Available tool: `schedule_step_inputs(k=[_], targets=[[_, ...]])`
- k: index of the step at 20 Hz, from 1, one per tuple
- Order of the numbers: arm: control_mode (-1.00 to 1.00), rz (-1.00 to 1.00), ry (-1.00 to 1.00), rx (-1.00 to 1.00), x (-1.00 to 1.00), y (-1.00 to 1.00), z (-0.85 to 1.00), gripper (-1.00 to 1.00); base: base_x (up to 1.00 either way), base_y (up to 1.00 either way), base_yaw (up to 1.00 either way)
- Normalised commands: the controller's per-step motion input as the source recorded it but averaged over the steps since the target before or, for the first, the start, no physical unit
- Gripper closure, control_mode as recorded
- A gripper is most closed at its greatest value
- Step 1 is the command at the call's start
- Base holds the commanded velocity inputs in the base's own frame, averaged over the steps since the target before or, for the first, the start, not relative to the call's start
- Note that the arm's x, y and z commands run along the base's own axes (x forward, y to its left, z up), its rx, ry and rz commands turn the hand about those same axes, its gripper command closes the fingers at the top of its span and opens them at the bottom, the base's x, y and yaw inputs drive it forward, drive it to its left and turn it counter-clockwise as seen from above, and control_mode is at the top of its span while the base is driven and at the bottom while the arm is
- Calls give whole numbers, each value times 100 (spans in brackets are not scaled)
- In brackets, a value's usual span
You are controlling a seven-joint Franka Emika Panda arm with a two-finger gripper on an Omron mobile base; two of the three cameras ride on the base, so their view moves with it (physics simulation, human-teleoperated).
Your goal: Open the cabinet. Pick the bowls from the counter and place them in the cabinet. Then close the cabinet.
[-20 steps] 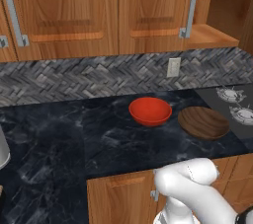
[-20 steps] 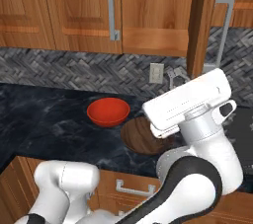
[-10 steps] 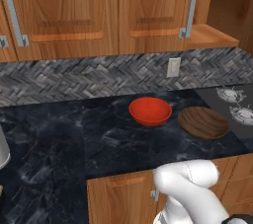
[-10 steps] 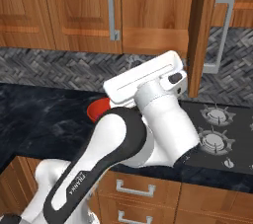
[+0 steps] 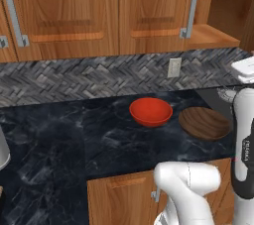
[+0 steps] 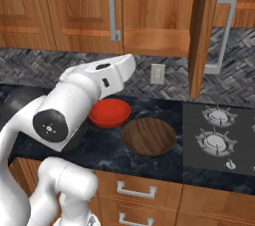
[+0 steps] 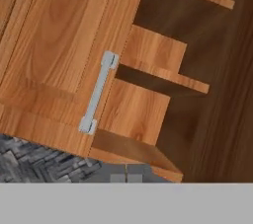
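The cabinet (image 6: 79,11) has its left door shut and its right door (image 6: 201,36) swung out edge-on, so the shelves (image 6: 159,21) inside show. On the black counter (image 5: 74,144) sit the red bowl (image 5: 151,111) and, to its right, the wider wooden bowl (image 5: 205,123). My arm (image 6: 84,95) reaches up over the counter and hides part of the red bowl (image 6: 112,113). In the hand view my gripper (image 7: 126,177) is shut and holds nothing. It faces the shut door's grey handle (image 7: 99,92) and the open shelves (image 7: 148,75).
A gas hob (image 6: 219,135) lies right of the wooden bowl (image 6: 148,136). An outlet (image 5: 173,67) sits on the herringbone tile wall. Drawer fronts (image 6: 137,190) run below the counter. Another wall cabinet (image 5: 54,6) hangs to the left. A white object (image 5: 2,149) stands at the counter's far left.
My arm has swung from right to left across the right base view and has come into the right edge of the left base view. The bowls and the cabinet doors have not moved.
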Motion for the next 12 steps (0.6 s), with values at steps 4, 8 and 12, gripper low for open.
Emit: schedule_step_inputs(k=[4, 8, 12], targets=[[-100, -14, 20, 2, 24, 29, 0, 100, 0, 0, 0], [-100, 0, 20, 2, 65, 0, -2, -100, 0, 0, 0], [-100, 4, 11, 2, 67, -3, -5, -100, 0, 0, 0]])
